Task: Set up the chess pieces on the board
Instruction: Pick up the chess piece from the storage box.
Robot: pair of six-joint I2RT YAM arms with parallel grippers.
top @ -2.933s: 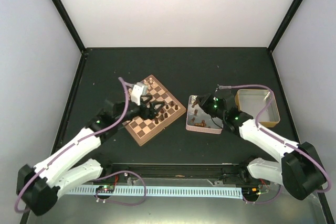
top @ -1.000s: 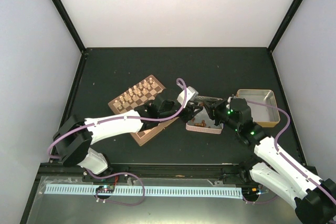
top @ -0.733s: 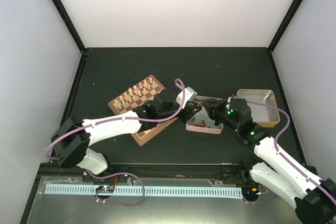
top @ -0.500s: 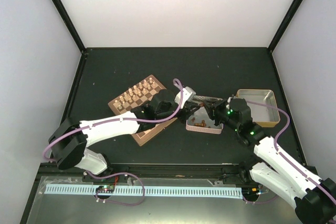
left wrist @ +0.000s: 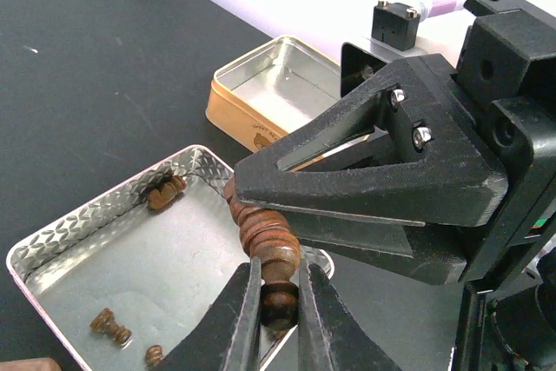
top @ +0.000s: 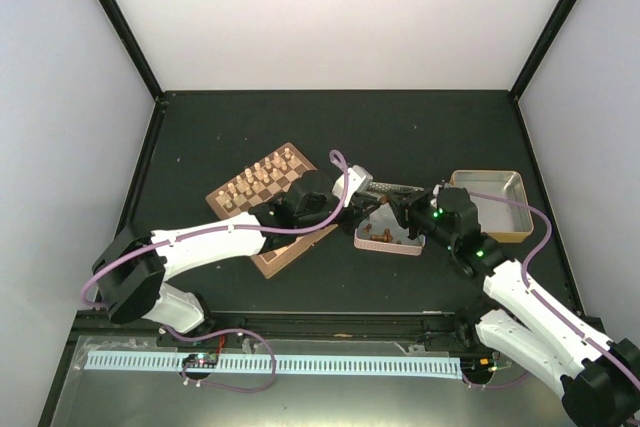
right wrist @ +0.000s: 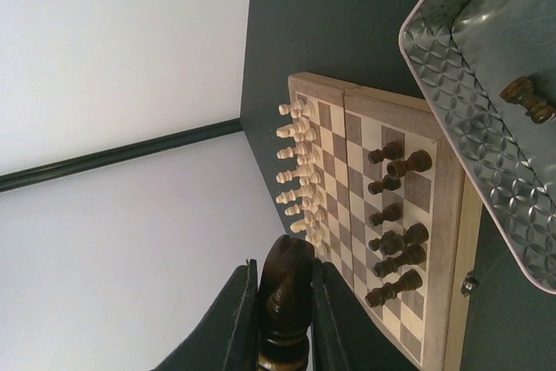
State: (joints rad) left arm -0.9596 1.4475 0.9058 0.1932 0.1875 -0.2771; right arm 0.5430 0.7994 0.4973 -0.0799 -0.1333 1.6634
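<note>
My left tool (left wrist: 280,277) and right tool (right wrist: 284,280) both clamp one chess piece (left wrist: 265,236) over the tin (left wrist: 82,221); an early tug could drop it.

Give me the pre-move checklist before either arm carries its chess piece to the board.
1. Left gripper grip: ok, shut on a dark piece over the silvery tin.
2. Right gripper grip: ok, shut on a dark chessman.
3. Grippers clear of each other: cannot tell. In the left wrist view the right gripper's tips sit right at the dark piece's top.
4. Free squares on the board: ok, gaps show among the dark rows.
5. Tin emptied: not ok, loose pieces lie inside.
</note>
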